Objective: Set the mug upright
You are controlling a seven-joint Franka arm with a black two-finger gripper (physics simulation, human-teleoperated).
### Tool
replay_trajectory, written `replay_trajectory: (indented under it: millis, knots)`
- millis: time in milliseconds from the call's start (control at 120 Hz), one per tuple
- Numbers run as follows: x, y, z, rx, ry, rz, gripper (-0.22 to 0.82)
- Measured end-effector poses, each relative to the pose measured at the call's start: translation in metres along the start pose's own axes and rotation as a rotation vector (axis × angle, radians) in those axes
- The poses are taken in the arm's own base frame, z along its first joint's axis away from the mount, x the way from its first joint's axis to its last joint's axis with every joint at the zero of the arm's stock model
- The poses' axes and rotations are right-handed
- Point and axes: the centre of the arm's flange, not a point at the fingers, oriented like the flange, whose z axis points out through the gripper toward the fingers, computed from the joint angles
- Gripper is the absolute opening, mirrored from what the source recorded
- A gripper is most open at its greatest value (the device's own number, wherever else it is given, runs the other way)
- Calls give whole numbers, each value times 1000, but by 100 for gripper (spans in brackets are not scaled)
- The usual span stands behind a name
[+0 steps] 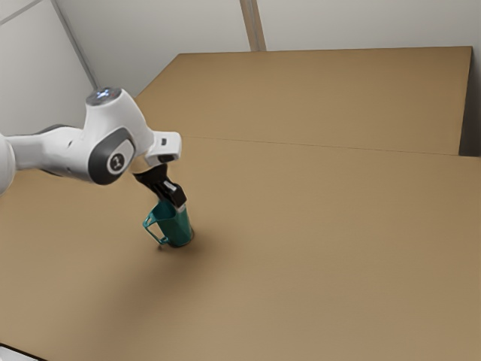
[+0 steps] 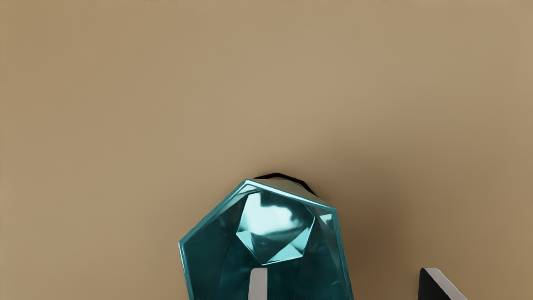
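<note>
The teal faceted mug (image 1: 179, 230) has its mouth upward and its handle toward the exterior view's left; I cannot tell whether it leans slightly. My gripper (image 1: 178, 205) is at its rim, coming down from above. Looking into the mug (image 2: 277, 225) in the wrist view, I see its shiny inner bottom and part of the dark base edge beyond the rim. The gripper (image 2: 342, 281) is open there, one finger over the mug's mouth and the other outside its wall, with a gap between that outer finger and the mug.
A wide brown table (image 1: 323, 248) surrounds the mug, with a thin seam running across it farther back. A soft shadow lies beside the mug. A pale dark-edged object (image 1: 19, 355) shows at the exterior view's bottom left corner.
</note>
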Motion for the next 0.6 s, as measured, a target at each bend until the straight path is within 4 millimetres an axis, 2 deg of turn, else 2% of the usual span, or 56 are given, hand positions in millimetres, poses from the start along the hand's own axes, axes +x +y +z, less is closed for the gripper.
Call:
replay_trajectory:
  millis: [117,250,408,542,600]
  knots:
    - [3,-3,-20,3,32,-5,35]
    - [21,-4,-63,13,75,-8,37]
    - [62,-13,-107,9,70,-44,48]
    - [97,-26,-118,-18,-4,-109,54]
    - [109,-30,-115,-24,-43,-132,55]
